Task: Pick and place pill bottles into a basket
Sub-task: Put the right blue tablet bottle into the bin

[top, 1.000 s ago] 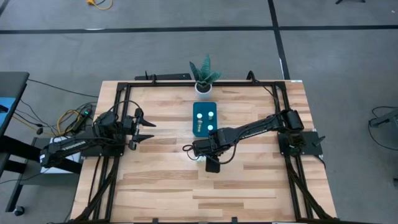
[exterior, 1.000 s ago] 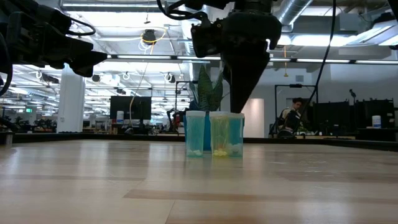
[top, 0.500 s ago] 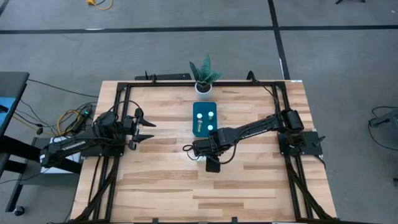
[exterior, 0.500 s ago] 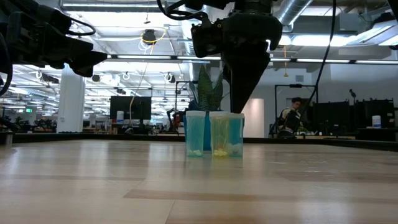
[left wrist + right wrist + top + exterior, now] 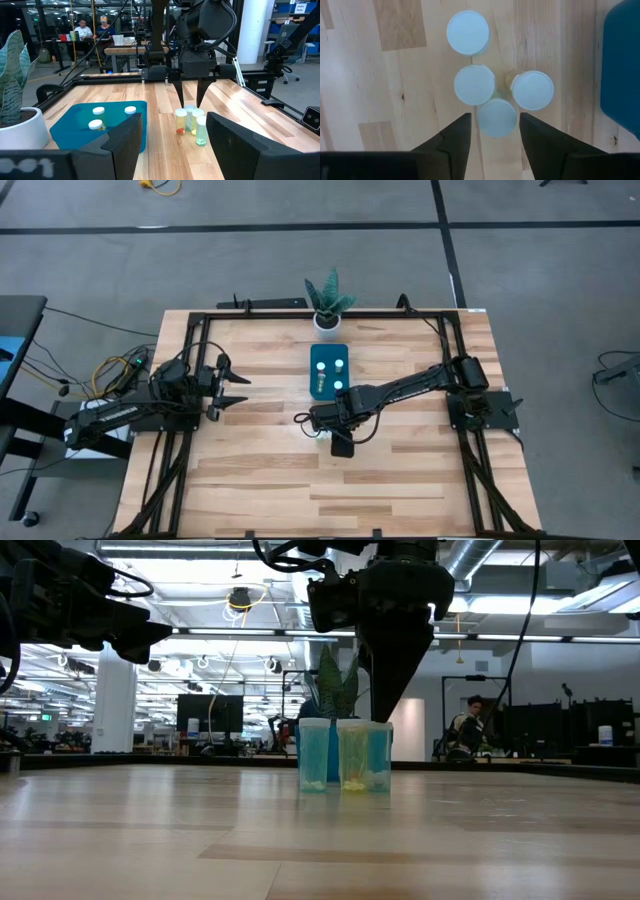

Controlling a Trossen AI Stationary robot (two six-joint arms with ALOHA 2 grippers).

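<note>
Several small pill bottles with white tops point(image 5: 480, 75) stand upright in a tight cluster on the wooden table, near the teal basket point(image 5: 329, 372). They also show in the low view point(image 5: 345, 755) and the left wrist view point(image 5: 191, 122). Three more bottles point(image 5: 98, 111) stand in the basket. My right gripper point(image 5: 495, 132) is open, points down and hovers just above the cluster, its fingers point(image 5: 179, 97) on either side of the nearest bottle's top point(image 5: 496, 117) without touching it. My left gripper point(image 5: 237, 390) is open and empty at the table's left.
A white pot with a green spiky plant point(image 5: 327, 315) stands at the table's far edge behind the basket. A black frame point(image 5: 190, 370) runs around the table top. People sit at desks point(image 5: 90, 31) in the room beyond.
</note>
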